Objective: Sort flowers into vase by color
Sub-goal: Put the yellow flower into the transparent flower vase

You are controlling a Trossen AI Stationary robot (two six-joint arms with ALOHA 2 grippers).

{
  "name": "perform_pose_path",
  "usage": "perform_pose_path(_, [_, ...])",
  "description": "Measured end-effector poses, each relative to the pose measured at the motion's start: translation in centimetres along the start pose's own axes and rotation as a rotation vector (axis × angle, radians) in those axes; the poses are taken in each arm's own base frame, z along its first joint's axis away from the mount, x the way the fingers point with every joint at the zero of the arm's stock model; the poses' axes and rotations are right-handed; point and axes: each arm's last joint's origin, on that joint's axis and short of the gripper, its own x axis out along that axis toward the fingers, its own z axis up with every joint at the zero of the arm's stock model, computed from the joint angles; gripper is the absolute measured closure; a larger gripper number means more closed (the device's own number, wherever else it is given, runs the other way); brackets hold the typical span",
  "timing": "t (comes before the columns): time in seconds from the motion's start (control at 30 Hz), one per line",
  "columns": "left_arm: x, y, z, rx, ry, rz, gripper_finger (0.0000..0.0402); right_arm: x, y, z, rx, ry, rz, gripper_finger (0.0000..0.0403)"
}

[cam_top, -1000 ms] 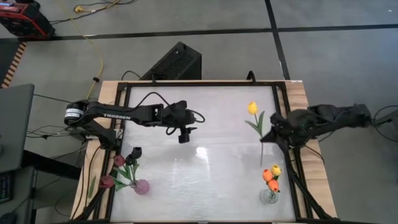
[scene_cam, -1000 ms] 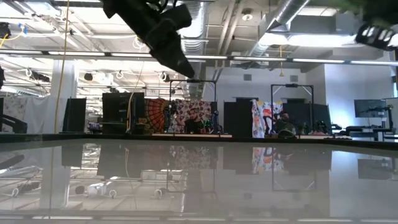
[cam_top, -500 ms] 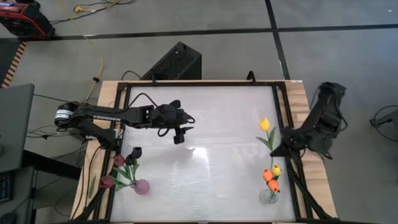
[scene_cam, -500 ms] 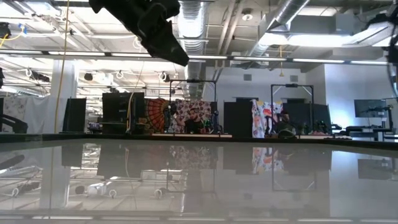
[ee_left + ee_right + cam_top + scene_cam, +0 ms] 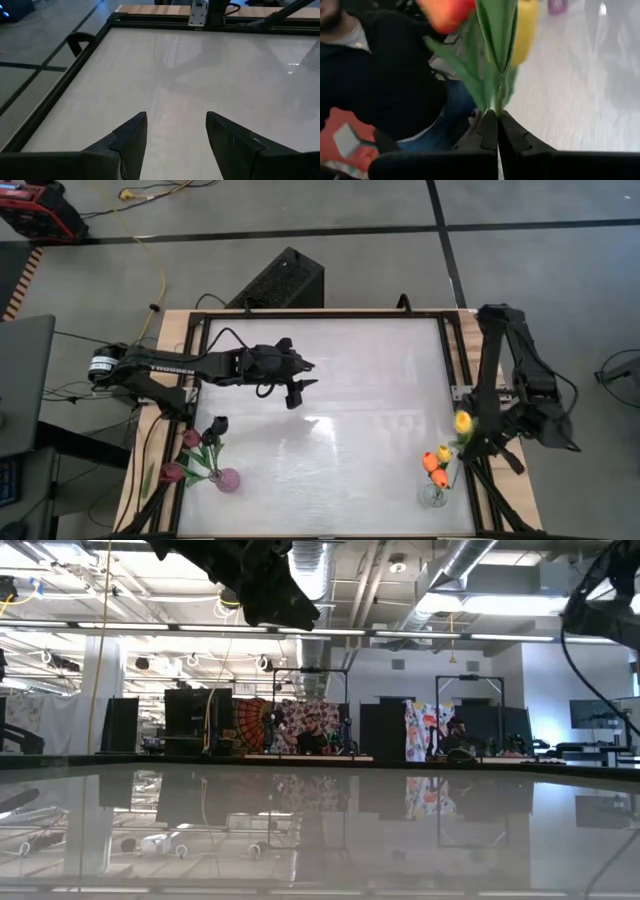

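Observation:
My right gripper [image 5: 472, 438] hangs over the table's right edge, just past the clear vase [image 5: 432, 496], and is shut on a yellow tulip [image 5: 462, 421]. That vase holds orange tulips [image 5: 433, 464] and a yellow tulip [image 5: 444, 452] by their stems. In the right wrist view the held tulip's green leaves [image 5: 495, 45] and yellow head [image 5: 525, 25] rise beyond the fingertips. A pink vase [image 5: 228, 480] near the left corner holds several dark maroon tulips [image 5: 205, 442]. My left gripper [image 5: 296, 387] is open and empty above the table's middle-left [image 5: 175, 135]. My right gripper [image 5: 497, 117] pinches the yellow tulip's thin green stem [image 5: 498, 102] between its two fingers, below the leaves. Leaves and head stand out beyond the fingertips. The tulip is lifted clear of the table, with its head above the right vase's flowers in the high view.
A black frame [image 5: 455, 360] runs around the white table top. A black box [image 5: 285, 280] sits beyond the far edge. A person in dark clothes [image 5: 385, 75] shows behind the tulip in the right wrist view. The table's middle [image 5: 350, 400] lies bare.
My right gripper has carried the yellow tulip from the far right part of the table toward the near edge and the right vase, its arm swinging out past the table's right edge and turning. The tulip has stayed in its shut fingers, clear of the table.

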Motion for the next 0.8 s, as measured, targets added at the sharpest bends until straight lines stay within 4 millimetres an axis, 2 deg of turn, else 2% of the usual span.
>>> perform_pose_path(0.23, [0.0,0.0,0.5,-0.022,-0.050,0.001,0.0210,0.3,2.1,-2.2,-0.243,-0.111,-0.057,0.0380])
perform_pose_path(0.33, [0.0,0.0,1.0,-0.031,-0.101,0.002,0.0210,0.8,2.6,-2.7,-0.297,-0.141,-0.103,0.0380])
perform_pose_path(0.53, [-0.1,0.0,1.4,-0.044,-0.142,-0.004,0.0210,1.8,3.3,-3.2,-0.284,-0.142,-0.131,0.0380])
perform_pose_path(0.8, [-0.1,0.0,1.5,-0.060,-0.150,-0.005,0.0210,1.4,3.5,-2.4,-0.193,-0.129,-0.069,0.0378])
